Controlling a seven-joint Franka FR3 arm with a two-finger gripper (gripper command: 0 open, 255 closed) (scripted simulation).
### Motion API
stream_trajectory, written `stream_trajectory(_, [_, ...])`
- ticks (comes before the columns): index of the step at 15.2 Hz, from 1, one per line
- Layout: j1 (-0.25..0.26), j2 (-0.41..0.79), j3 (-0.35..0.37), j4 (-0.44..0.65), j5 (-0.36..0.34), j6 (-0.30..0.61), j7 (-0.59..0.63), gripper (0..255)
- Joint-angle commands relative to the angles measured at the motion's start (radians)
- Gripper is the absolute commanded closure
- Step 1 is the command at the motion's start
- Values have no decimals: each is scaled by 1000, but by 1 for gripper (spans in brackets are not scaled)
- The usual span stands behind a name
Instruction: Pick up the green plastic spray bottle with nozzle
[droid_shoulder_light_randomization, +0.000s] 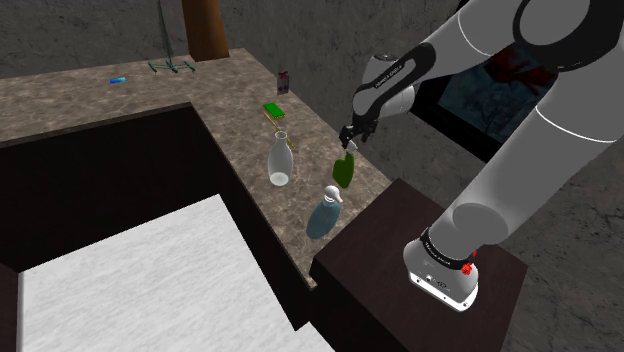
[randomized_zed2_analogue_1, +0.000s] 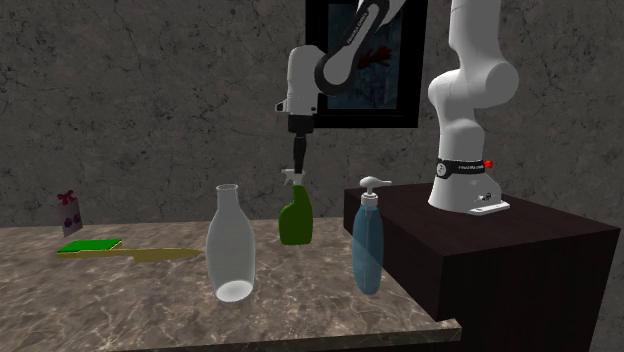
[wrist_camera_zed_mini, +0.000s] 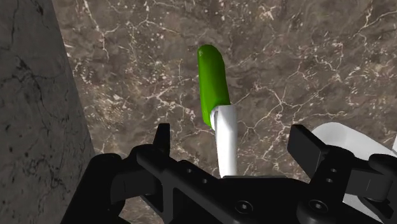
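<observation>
Three bottles stand upright on the brown stone counter (randomized_zed2_analogue_1: 120, 300). In the second exterior view the clear bottle (randomized_zed2_analogue_1: 231, 245) is left of the middle, and I can see right through it. The blue bottle (randomized_zed2_analogue_1: 367, 245) with a white pump (randomized_zed2_analogue_1: 372, 186) is right of the middle, close to the dark stand (randomized_zed2_analogue_1: 520, 250). I cannot tell what is in it. The green bottle (randomized_zed2_analogue_1: 296, 218) is between those two and farther back, in the middle of the frame. It has a white nozzle (randomized_zed2_analogue_1: 292, 178) on top. I cannot see inside it.

The gripper (randomized_zed2_analogue_1: 298, 168) hangs right over the nozzle and points down. In the wrist view the two black fingers (wrist_camera_zed_mini: 162, 137) are apart, one on each side of the nozzle, and they do not touch it.

The second exterior view shows a framed picture (randomized_zed2_analogue_1: 395, 90) on the wall at the top. At the left edge it shows a small card (randomized_zed2_analogue_1: 69, 212) near a flat green pad (randomized_zed2_analogue_1: 88, 245). The shoulder view looks down and shows a white slab (droid_shoulder_light_randomization: 150, 290) at the lower left with dark walls round it. It also shows a thin green rack (droid_shoulder_light_randomization: 170, 66) at the upper left. There the green bottle is right of the middle, near the counter's edge by the stand.
</observation>
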Motion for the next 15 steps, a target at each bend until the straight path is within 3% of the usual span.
stream_trajectory(1, [0, 28, 2, -1, 16, 28, -12, 0])
stream_trajectory(5, [-2, 66, 8, -3, 40, 66, -29, 0])
stream_trajectory(6, [-2, 64, 7, -3, 40, 65, -29, 255])
stream_trajectory(15, [-2, 66, 8, -2, 40, 66, -29, 255])
